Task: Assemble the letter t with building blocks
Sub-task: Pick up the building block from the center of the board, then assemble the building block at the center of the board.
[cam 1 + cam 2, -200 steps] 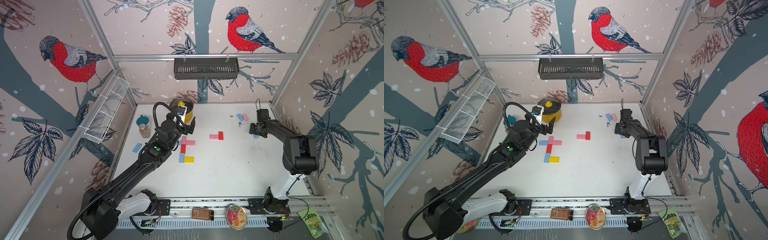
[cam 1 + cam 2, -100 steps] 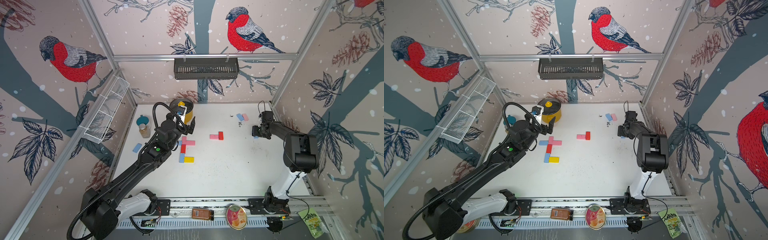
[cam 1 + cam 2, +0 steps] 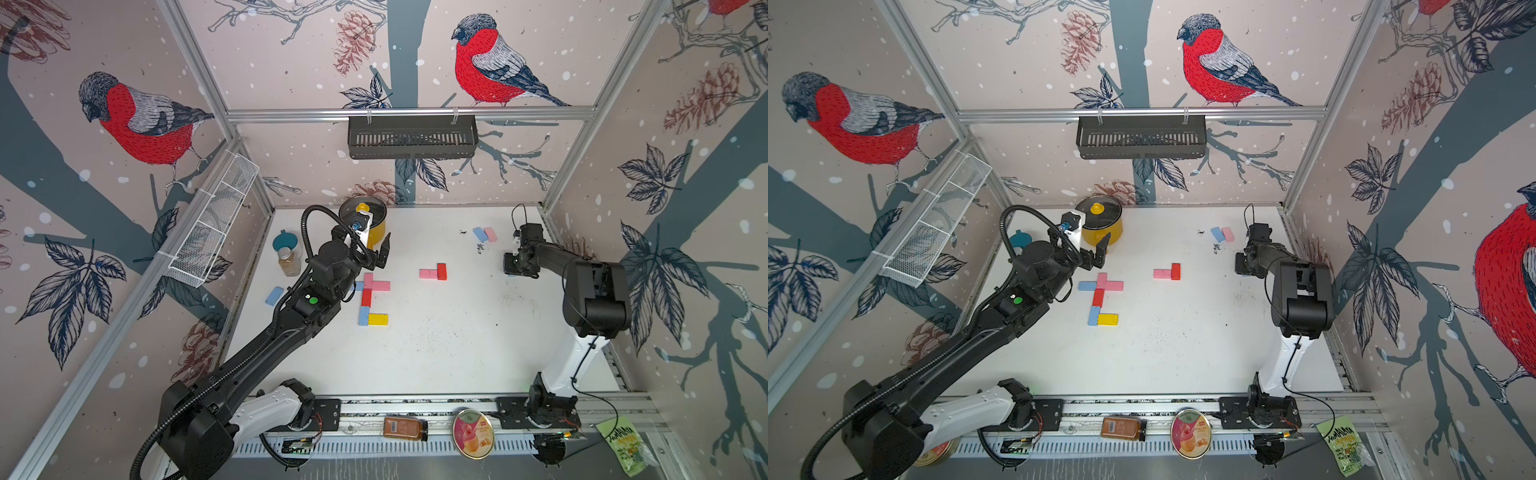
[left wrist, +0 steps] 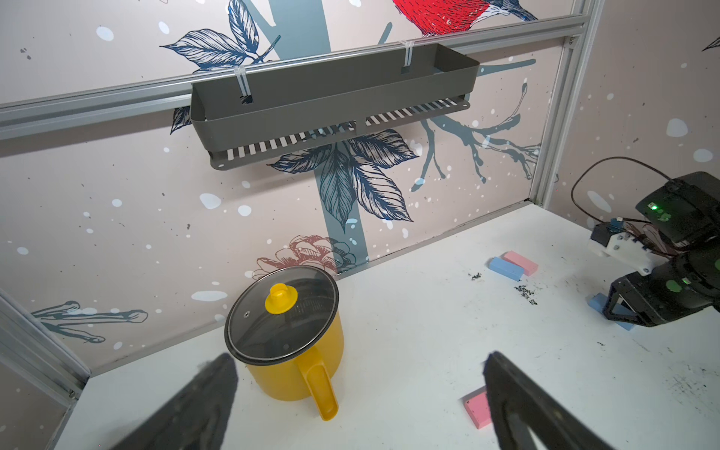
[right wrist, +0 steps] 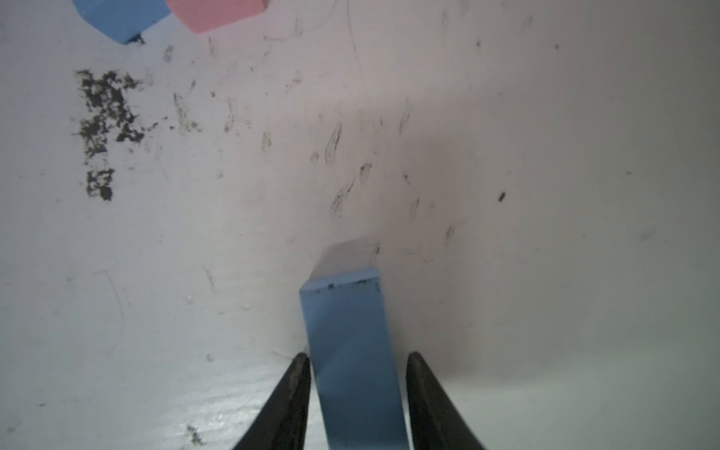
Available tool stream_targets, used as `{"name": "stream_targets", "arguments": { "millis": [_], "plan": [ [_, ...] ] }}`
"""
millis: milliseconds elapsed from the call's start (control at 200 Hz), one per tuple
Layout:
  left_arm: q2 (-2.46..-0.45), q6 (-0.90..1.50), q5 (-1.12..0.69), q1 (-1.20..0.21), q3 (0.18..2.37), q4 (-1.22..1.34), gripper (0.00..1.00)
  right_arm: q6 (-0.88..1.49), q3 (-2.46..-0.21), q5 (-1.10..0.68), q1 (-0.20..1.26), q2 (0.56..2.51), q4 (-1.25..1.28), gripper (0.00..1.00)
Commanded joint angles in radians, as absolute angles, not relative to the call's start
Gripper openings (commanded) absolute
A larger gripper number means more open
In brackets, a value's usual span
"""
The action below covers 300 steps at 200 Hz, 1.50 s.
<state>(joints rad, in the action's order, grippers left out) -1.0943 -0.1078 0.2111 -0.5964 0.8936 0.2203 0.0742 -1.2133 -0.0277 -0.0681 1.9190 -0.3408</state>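
Observation:
Building blocks lie flat in a figure left of centre: a light blue one (image 3: pixel 1086 285), two pink ones (image 3: pixel 1113 285), a red one (image 3: pixel 1098 297), a blue one (image 3: pixel 1093 316) and a yellow one (image 3: pixel 1108 319). A pink block (image 3: pixel 428 273) and a red block (image 3: pixel 441 271) lie together mid-table. My right gripper (image 3: pixel 513 266) is low on the table at the right, its jaws astride a light blue block (image 5: pixel 350 331), with a narrow gap at one finger. My left gripper (image 3: pixel 374 253) hangs wide open and empty above the figure's far end, near the pot.
A yellow lidded pot (image 3: pixel 370 226) stands at the back left, with a small jar (image 3: pixel 289 262) and teal lid (image 3: pixel 284 241) beside it. A blue and pink block pair (image 3: pixel 485 234) lies at the back right near dark crumbs (image 3: pixel 480 248). A loose blue block (image 3: pixel 274 296) lies far left.
My right gripper has sunk onto the light blue block at the right, and its jaws have narrowed around it. The left arm has not moved.

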Motion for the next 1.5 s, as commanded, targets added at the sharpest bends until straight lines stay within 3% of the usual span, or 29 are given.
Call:
{"name": "stream_targets", "arguments": {
  "millis": [0,335,530,775,996,1496],
  "plan": [
    [-1.091,-0.107,0.208,-0.596,0.894,0.240,0.98,0.060,-1.225,-0.024,-0.067,1.929,-0.345,0.40],
    [-1.092,-0.110,0.208,-0.597,0.894,0.239,0.98,0.051,-1.217,-0.009,-0.056,1.916,-0.339,0.20],
    [-1.090,-0.112,0.209,-0.596,0.893,0.239,0.98,0.027,-1.203,0.006,-0.017,1.863,-0.300,0.14],
    [-1.091,-0.112,0.209,-0.596,0.894,0.239,0.98,-0.128,-1.172,0.025,0.075,1.792,-0.220,0.12],
    [-1.089,-0.112,0.210,-0.597,0.893,0.240,0.98,-0.511,-1.024,-0.009,0.236,1.711,-0.082,0.06],
    [-1.080,-0.118,0.218,-0.596,0.891,0.242,0.98,-0.821,-1.155,-0.030,0.352,1.843,-0.307,0.05]
  ]
}}
